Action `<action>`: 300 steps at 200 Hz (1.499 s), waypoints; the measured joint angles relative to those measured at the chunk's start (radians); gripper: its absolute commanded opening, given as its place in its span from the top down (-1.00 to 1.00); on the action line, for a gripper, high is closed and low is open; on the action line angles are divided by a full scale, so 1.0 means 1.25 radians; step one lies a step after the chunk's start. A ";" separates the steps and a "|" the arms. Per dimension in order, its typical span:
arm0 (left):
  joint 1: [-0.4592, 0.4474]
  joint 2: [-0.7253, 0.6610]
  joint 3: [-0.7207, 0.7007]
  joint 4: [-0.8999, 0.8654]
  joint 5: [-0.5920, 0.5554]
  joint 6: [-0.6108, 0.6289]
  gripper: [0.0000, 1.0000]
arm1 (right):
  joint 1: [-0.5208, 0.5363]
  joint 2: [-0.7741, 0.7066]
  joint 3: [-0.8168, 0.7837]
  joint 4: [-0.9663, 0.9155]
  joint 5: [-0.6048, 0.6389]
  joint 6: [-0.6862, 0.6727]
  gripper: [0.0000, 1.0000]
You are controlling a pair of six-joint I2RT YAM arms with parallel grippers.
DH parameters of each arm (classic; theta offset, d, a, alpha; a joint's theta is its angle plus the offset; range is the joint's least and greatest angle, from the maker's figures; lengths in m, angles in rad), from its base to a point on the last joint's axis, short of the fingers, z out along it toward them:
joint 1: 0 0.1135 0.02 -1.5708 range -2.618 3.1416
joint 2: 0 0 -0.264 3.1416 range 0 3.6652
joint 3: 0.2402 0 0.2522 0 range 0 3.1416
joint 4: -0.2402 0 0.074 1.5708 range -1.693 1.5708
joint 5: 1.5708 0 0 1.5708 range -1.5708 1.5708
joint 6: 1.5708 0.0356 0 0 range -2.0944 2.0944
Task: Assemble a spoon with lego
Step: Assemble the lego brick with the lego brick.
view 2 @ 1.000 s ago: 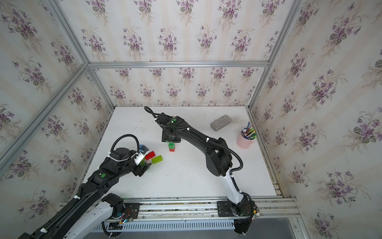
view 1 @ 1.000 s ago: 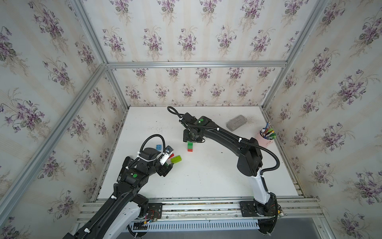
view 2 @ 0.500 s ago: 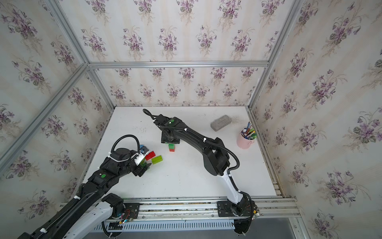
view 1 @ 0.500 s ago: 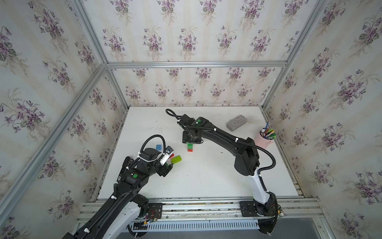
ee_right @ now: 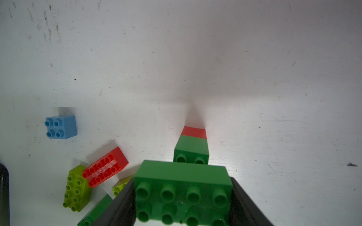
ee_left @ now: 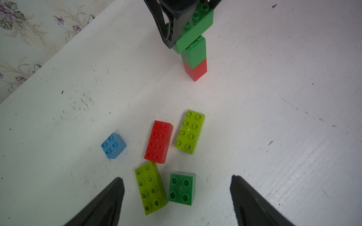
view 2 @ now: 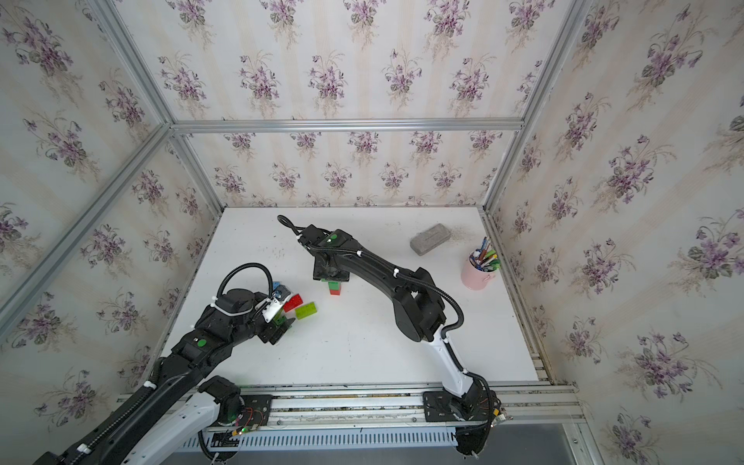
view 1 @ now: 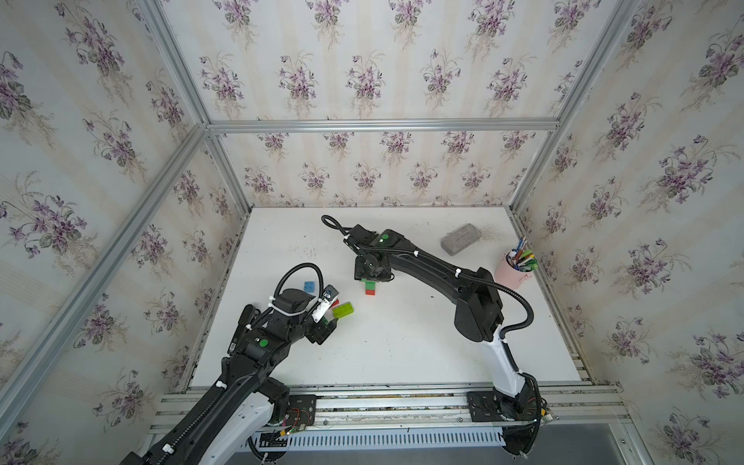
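Five loose bricks lie clustered on the desk under the left claw, whose jaws stand wide apart with nothing between them: a blue square, a red oblong, a far lime oblong, a near lime oblong and a dark green square. Grouped like this, they probably serve as the left arm's stock for the next pick; the near lime oblong and the dark green square lie just below its opening, untouched. The spoon is so far a short upright stack, a green cube on a red cube, standing apart from the cluster, likely the handle begun as a tower. The right claw is clamped on the short ends of a dark green oblong, studs up, crosswise over the stack's top. Two studs of the green cube show beside it, so I cannot tell whether it is pressed home.
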 measured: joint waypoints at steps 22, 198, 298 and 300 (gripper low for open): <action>-0.001 -0.002 -0.001 0.000 -0.004 0.000 -0.76 | 0.001 0.002 0.000 0.000 0.006 0.002 -0.03; -0.023 -0.016 -0.005 -0.001 -0.040 0.012 -0.78 | -0.019 0.032 -0.013 0.013 -0.023 -0.014 -0.09; -0.039 -0.018 -0.005 -0.001 -0.076 0.023 -0.78 | -0.021 0.154 0.219 -0.149 -0.058 -0.075 -0.65; -0.039 -0.018 -0.005 -0.001 -0.076 0.023 -0.78 | -0.021 0.155 0.221 -0.153 -0.058 -0.075 -0.67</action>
